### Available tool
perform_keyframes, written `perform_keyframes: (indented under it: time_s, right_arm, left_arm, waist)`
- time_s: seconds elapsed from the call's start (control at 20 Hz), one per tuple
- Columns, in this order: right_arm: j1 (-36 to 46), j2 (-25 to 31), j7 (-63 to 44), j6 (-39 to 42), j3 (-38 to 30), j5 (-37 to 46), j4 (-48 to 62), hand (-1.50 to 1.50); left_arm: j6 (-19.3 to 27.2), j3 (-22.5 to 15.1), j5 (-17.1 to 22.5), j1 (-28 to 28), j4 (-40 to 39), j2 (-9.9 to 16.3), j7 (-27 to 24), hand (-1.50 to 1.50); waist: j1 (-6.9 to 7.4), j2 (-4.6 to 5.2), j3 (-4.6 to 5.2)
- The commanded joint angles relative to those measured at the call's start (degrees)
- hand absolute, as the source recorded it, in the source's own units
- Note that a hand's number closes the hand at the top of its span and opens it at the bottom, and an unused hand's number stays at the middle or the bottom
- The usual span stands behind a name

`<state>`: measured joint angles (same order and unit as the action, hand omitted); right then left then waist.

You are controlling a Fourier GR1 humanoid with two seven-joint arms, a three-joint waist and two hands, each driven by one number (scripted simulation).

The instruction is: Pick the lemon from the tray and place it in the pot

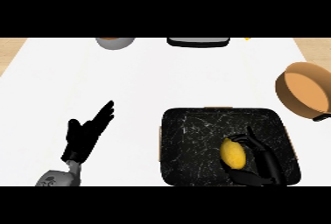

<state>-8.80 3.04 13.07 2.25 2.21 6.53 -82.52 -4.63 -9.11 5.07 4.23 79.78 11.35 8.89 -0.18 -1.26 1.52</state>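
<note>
My right hand (258, 159) curled round the lemon (233, 153) on the tray (194, 131) — grasp step; next, I judged, a lift toward the pot (304, 89) — left hand (87, 131) open, resting.

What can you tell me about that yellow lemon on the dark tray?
The lemon is a plain yellow oval with a slightly dimpled skin, lying lengthwise, its ends pointing toward the top and bottom of the view. It sits near the middle of the black, white-veined tray. The robot's right hand is curled round its right side, fingers above and thumb below, so part of the fruit is hidden. Whether it has left the tray cannot be told. The orange-brown pot stands apart, up to the right.
</note>
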Motion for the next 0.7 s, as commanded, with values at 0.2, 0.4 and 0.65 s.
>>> perform_keyframes:
  time_s: [0.2,0.4,0.65]
  right_arm:
    - [6.61,22.82,3.34,24.89,-10.48,-11.48,6.73,1.5]
    - [8.75,30.66,7.94,33.31,-14.39,-14.95,10.27,1.5]
    - [12.76,41.08,15.23,42.42,-20.77,-18.29,16.51,1.5]
  left_arm:
    - [-0.92,-0.44,-0.17,0.59,-0.36,0.03,-0.75,0.0]
    - [-0.59,-0.55,-0.04,0.87,-0.18,-0.71,-1.02,0.0]
    - [-0.66,-0.42,-0.04,1.34,0.0,-0.57,-0.92,0.0]
  waist:
    - [2.28,2.38,-1.97]
    - [2.51,2.62,-2.35]
    - [3.03,2.7,-2.52]
